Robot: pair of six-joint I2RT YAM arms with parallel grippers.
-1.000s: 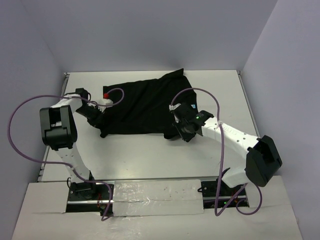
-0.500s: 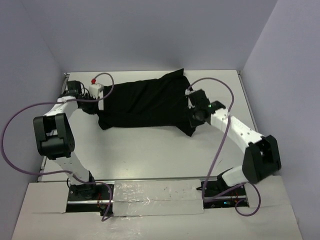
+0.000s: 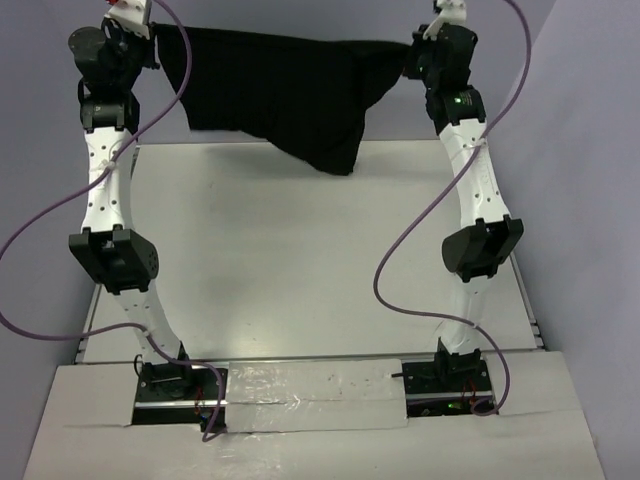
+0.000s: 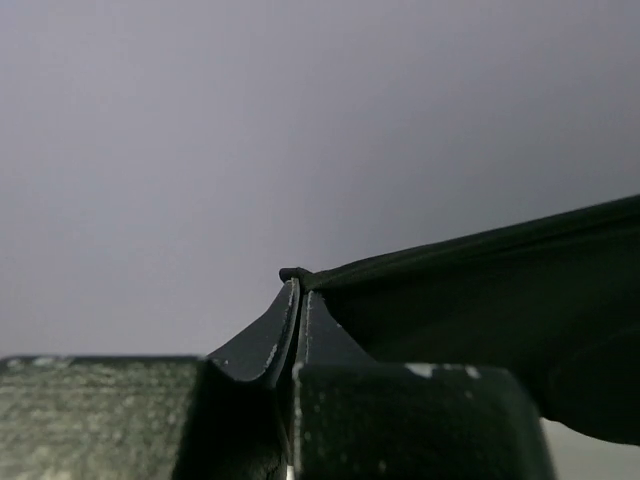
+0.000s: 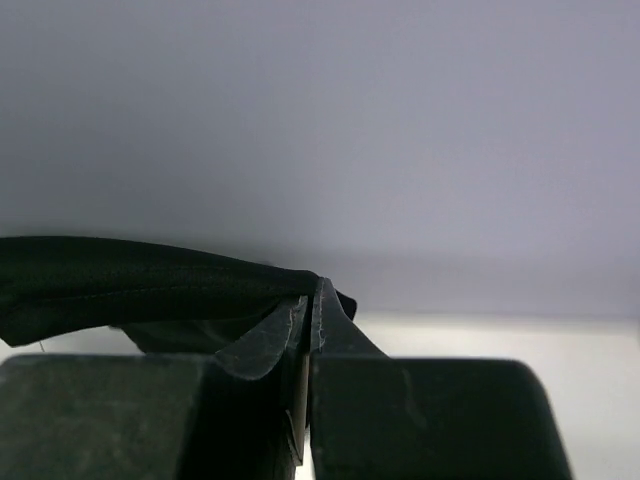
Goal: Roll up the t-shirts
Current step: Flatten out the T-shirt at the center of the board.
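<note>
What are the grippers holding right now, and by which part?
The black t-shirt, hanging between them: left gripper pinches one top corner, right gripper the other.

t-shirt (image 3: 290, 90) hanging between left gripper (image 3: 165, 45), right gripper (image 3: 405, 60), above table (image 3: 300, 260).

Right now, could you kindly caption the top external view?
Left gripper and right gripper hold the black t-shirt stretched above the table.

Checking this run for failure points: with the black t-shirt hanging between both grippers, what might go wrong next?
The left gripper and right gripper each pinch only a thin edge of the black fabric t-shirt, so a corner may slip free. It hangs unevenly, one fold drooping toward the white table, so it may land creased.
</note>
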